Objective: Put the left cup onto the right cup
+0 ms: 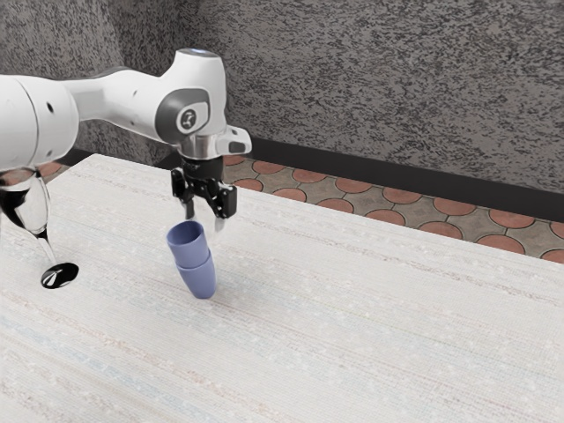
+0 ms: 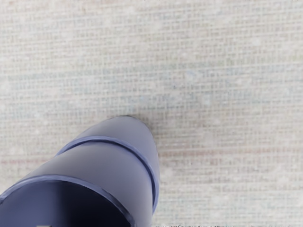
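With fingers apart and empty, the gripper (image 1: 204, 217) hangs above the upper cup (image 1: 187, 240), seemingly nested in the tilted lower cup (image 1: 203, 280) as tasked.

Bright, even, diffuse light falls from overhead on the pale table (image 1: 370, 308). The stacked cups (image 1: 196, 260) cast only a faint, soft shadow at their base, toward 4 o'clock. The white arm (image 1: 115, 97) is lit on top and shaded grey beneath. The wall (image 1: 397, 79) is dim. At 9 o'clock a glass foot (image 1: 59, 275) shows small white glints. In the wrist view the upper cup (image 2: 61, 208) is dark inside, and a thin shadow edges the lower cup (image 2: 128, 132).
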`<state>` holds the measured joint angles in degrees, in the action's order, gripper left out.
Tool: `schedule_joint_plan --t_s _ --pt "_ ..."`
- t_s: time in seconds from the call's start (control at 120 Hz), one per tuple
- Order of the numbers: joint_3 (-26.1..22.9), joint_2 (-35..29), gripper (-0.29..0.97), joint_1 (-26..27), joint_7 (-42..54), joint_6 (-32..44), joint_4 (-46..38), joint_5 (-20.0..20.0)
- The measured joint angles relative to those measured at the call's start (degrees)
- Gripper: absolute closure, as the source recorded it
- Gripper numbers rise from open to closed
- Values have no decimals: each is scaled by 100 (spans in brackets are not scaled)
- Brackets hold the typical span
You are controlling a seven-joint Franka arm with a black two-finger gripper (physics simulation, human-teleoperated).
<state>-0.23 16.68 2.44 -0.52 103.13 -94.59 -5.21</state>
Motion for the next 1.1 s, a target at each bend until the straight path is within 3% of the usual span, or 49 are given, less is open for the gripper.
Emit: schedule_joint_plan --t_s 0.35,1.1 --pt "-12 -475 2 122 3 -177 -125 14" --pt "100 -1208 0 360 139 -611 -195 375"
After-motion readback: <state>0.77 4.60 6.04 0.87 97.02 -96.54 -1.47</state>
